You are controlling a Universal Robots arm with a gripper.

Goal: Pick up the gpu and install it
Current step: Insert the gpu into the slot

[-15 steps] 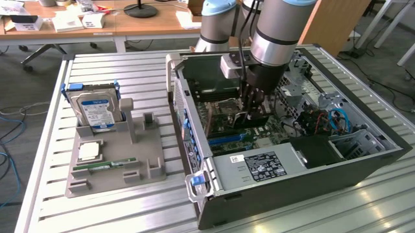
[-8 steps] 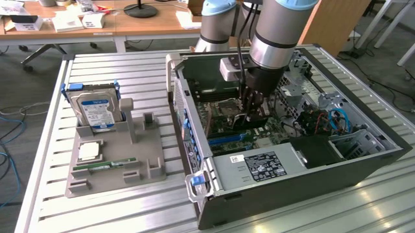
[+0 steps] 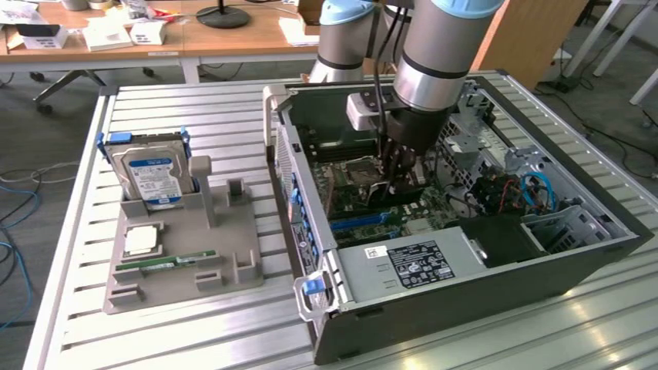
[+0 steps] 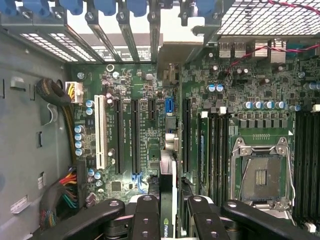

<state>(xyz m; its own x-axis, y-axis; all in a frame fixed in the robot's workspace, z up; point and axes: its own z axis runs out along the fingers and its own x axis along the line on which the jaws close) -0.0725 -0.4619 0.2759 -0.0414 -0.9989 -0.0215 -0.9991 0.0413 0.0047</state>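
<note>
We see the arm reaching down into the open computer case (image 3: 575,254), which lies on its side by the tabletop (image 3: 185,108) edge at the exterior view's right, with the gripper (image 3: 403,171) just above the motherboard (image 4: 140,80). In the wrist view its black fingers (image 4: 147,212) are closed on the gpu (image 4: 167,175), a thin card seen edge-on with a green logo. The card stands upright over the board, between two long black expansion slots (image 4: 135,135). We cannot tell whether its lower edge touches the board. The bare processor socket (image 4: 260,170) lies beside it. Near the opposite tabletop edge, a gray holder (image 3: 236,262) carries a hard drive (image 3: 152,176) standing upright and a green RAM stick (image 3: 165,262) standing on its long edge.
</note>
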